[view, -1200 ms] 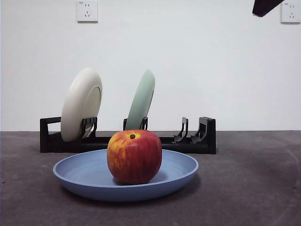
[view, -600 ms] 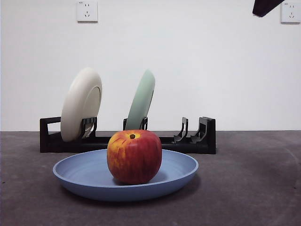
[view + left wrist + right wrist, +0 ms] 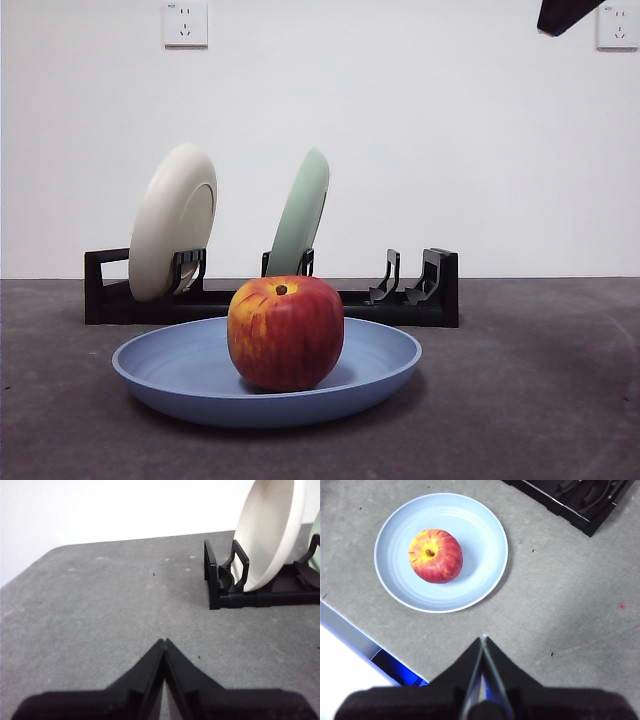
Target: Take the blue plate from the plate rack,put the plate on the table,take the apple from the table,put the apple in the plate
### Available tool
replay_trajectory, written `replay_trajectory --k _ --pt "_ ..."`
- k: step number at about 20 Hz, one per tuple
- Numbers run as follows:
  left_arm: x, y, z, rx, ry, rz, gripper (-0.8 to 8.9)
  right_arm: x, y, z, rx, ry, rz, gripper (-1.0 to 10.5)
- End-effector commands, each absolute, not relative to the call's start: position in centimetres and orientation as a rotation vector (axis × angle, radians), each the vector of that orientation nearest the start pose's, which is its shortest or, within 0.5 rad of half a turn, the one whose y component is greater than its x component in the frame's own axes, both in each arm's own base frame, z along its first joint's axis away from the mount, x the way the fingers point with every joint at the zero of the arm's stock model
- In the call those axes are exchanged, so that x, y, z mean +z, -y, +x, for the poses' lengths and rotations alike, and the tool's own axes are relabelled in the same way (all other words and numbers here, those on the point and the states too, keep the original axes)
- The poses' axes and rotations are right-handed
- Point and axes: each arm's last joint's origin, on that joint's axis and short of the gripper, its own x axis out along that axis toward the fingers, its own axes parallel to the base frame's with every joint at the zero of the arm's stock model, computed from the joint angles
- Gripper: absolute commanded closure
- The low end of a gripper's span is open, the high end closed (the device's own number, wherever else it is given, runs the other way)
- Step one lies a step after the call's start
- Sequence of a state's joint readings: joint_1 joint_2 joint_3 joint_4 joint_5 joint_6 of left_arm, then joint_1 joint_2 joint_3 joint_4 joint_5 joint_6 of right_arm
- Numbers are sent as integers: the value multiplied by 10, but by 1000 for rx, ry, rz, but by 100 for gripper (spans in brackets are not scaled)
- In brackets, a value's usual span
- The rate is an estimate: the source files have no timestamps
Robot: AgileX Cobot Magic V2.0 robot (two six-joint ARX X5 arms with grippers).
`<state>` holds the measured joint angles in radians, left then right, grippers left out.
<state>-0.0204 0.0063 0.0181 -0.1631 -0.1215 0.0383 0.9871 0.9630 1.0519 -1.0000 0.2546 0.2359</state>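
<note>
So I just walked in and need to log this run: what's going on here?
Nothing is being handled right now. The apple sits in the blue plate, which lies flat on the table in front of the plate rack. The left gripper and right gripper are both shut, empty and clear of the plate.

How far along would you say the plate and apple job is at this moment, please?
It looks finished: the blue plate lies flat on the table, out of the plate rack, and the apple sits in it. Nothing is in hand; the right tool is shut above the table, the left tool shut and empty. Nothing seems left.
</note>
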Motion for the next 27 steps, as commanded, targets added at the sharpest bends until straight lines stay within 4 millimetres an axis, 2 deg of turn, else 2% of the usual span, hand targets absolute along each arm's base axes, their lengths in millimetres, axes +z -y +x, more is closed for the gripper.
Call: replay_trajectory --k 1,10,12,14,15,17,19,21,23,27 --pt "150 -2 97 101 -159 14 817 326 -135 98 579 -821 -330 941" --pt "149 -2 98 101 -182 15 817 326 -135 98 573 -818 -332 941" --pt "149 -2 98 101 -182 15 817 326 -133 99 570 -812 -376 941" --pt "149 -2 98 101 -182 15 817 329 -118 102 523 -745 -505 941" --pt "149 -2 98 101 -182 15 817 332 -110 105 498 -707 -510 941" --pt "149 -2 98 101 -182 15 817 331 -92 117 335 -563 -373 941" --pt "148 -2 98 101 -185 15 817 322 -68 123 242 -371 -171 941" --pt "148 -2 98 101 -186 15 817 305 -44 116 229 -202 -73 941" --pt "148 -2 98 101 -190 16 817 282 -26 106 162 -108 -86 941" --pt "147 -2 98 104 -196 16 817 231 -6 96 4 -122 -147 941"
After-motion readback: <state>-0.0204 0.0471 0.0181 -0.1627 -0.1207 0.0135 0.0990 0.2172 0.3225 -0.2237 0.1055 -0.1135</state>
